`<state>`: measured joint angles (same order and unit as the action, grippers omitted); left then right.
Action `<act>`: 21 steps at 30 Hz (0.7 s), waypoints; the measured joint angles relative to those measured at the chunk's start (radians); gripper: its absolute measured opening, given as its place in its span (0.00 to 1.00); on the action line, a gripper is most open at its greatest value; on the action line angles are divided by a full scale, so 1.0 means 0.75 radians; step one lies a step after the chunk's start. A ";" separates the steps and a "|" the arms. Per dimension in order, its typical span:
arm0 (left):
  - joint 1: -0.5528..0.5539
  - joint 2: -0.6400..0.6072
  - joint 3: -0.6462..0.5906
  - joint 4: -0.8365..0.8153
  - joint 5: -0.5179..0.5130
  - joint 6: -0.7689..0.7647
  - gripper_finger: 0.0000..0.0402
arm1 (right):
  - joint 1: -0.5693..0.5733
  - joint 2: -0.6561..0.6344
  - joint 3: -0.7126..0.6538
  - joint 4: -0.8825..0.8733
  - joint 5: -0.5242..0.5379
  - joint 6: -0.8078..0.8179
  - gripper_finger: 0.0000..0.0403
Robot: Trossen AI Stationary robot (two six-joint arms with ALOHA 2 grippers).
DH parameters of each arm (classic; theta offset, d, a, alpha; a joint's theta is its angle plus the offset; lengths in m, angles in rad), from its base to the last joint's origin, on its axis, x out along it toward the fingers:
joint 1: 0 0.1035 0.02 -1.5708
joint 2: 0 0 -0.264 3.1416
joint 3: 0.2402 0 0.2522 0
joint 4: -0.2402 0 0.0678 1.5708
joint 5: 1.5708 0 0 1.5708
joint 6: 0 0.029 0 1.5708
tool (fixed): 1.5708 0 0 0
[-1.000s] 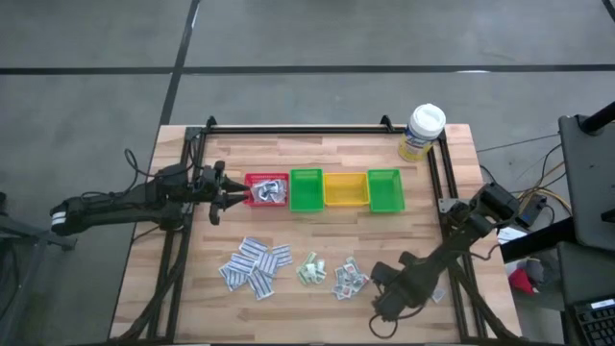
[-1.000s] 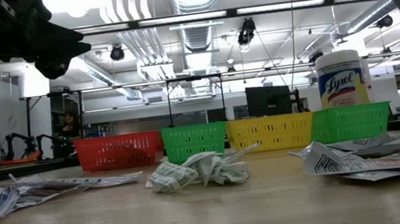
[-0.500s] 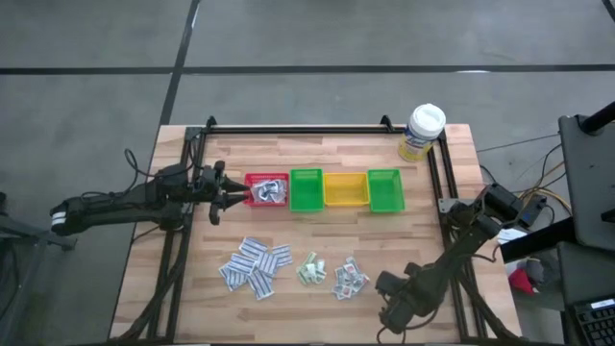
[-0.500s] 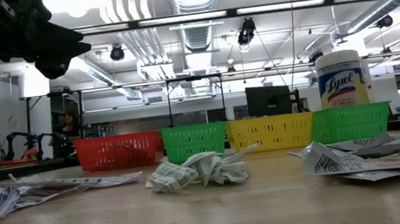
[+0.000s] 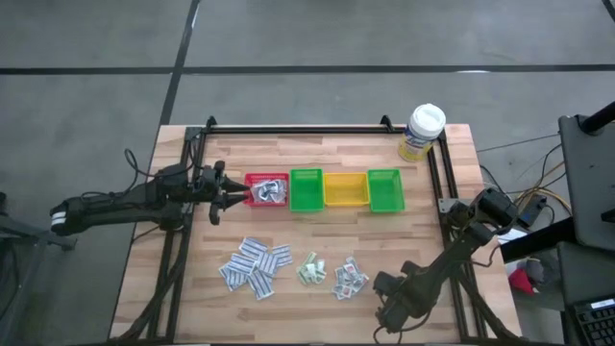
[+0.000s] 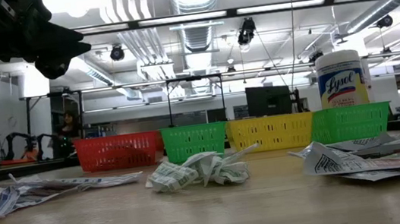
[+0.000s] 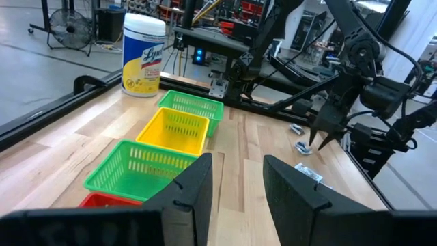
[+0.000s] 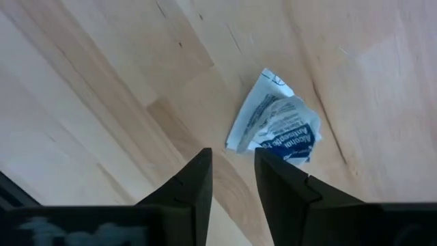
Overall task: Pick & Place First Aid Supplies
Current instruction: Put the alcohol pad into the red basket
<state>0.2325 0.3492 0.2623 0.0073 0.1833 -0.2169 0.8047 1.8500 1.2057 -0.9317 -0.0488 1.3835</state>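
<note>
My right gripper (image 5: 389, 306) points down over the table's near right part, open. A crumpled white packet with blue print (image 8: 276, 130) lies flat on the wood just beyond its fingertips (image 8: 232, 171), not between them. More first aid supplies lie in three loose heaps (image 5: 255, 264) (image 5: 310, 269) (image 5: 349, 279) near the front edge. Some packets lie in the red bin (image 5: 267, 189). My left gripper (image 5: 219, 195) hovers level beside the red bin, open and holding nothing (image 7: 237, 184).
Past the red bin stand a green bin (image 5: 306, 189), a yellow bin (image 5: 345, 189) and another green bin (image 5: 384, 189) in one row. A white-capped wipes bottle (image 5: 423, 132) stands at the far right. A black frame rail (image 5: 437, 183) runs along the table's sides.
A dark part of my right arm that showed at the low view's upper right has drawn almost out of that picture. The packet heaps and my left arm stay as they were.
</note>
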 joint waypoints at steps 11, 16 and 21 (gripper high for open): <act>0.000 0.000 0.000 0.000 0.001 -0.012 0.31 | -0.010 0.003 -0.078 0.087 0.034 0.009 0.23; 0.000 0.000 0.000 0.000 0.001 -0.017 0.31 | -0.010 0.002 -0.111 0.093 0.033 0.027 0.20; 0.000 0.000 0.000 0.000 0.001 -0.021 0.31 | -0.010 0.002 -0.112 0.094 0.025 -0.003 0.12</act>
<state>0.2327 0.3492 0.2623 0.0074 0.1837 -0.2323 0.7975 1.8515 1.1216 -0.8614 -0.0303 1.3815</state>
